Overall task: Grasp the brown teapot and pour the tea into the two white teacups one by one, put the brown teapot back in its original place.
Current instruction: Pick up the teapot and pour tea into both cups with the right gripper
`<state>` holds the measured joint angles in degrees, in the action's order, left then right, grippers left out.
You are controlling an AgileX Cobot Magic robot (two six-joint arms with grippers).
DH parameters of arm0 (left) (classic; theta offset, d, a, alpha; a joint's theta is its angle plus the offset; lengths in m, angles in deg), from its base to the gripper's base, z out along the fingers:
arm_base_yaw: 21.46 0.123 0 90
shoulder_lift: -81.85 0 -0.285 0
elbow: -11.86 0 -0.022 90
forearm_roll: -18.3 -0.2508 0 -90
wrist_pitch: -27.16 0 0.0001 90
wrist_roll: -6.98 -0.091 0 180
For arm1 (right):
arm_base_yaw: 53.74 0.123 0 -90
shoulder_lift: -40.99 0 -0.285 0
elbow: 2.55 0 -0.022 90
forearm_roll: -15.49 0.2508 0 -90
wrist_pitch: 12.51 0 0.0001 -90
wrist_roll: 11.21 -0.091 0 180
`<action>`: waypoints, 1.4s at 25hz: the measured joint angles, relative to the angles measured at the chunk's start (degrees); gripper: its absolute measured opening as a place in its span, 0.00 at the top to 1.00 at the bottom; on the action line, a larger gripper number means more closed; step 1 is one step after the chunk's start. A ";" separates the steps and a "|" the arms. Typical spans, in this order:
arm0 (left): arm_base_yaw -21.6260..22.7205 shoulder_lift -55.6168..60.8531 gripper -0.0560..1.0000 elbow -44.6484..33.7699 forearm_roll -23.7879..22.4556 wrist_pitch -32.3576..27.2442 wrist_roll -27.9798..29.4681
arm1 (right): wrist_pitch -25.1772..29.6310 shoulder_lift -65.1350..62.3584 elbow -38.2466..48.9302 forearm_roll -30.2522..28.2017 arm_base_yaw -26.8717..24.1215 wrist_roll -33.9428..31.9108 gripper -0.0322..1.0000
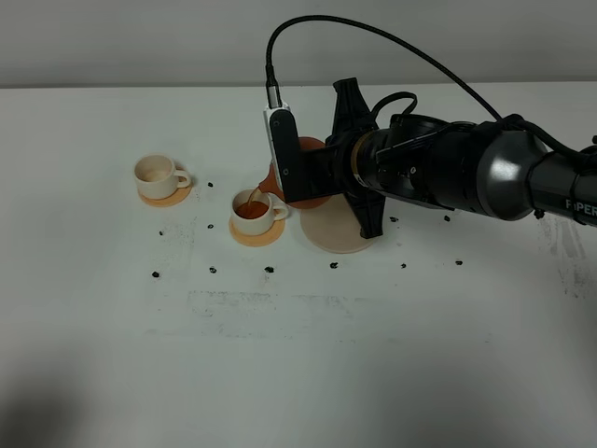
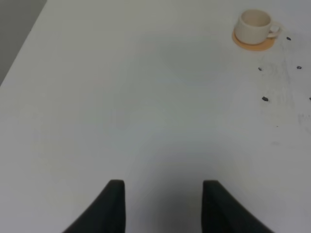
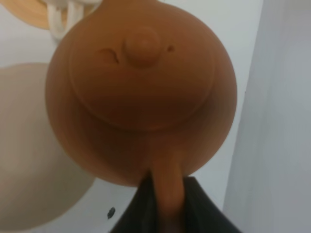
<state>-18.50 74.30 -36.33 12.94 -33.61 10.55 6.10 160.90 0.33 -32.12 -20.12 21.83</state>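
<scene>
My right gripper (image 1: 322, 177) is shut on the loop handle of the brown teapot (image 1: 313, 147) and holds it tilted above the table. A thin stream runs from the spout into the nearer white teacup (image 1: 254, 214), which holds brown tea. The other white teacup (image 1: 157, 173) stands further left and looks empty; it also shows in the left wrist view (image 2: 253, 26). The pale beige disc (image 1: 336, 233) lies bare under the arm. In the right wrist view the teapot (image 3: 141, 92) fills the frame, with the gripper (image 3: 165, 206) shut on its handle. My left gripper (image 2: 164, 194) is open and empty over bare table.
Each cup stands on a small orange coaster (image 1: 256, 235) (image 2: 252, 44). Small black specks (image 1: 269, 269) lie scattered on the white table around the cups and the disc. The right arm's black body (image 1: 448, 173) and its cable stretch over the back right of the table.
</scene>
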 joint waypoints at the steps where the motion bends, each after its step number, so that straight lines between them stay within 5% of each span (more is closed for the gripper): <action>1: 0.00 0.00 0.57 0.00 0.00 0.00 0.00 | -0.06 0.00 0.00 -0.28 0.00 0.00 0.86; 35: 0.00 0.00 0.57 -0.01 0.00 0.00 -0.07 | -0.33 0.00 0.00 -6.20 0.00 -1.15 0.86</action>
<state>-18.50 74.30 -36.35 12.94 -33.61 10.48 5.76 160.90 0.33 -38.32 -20.12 20.68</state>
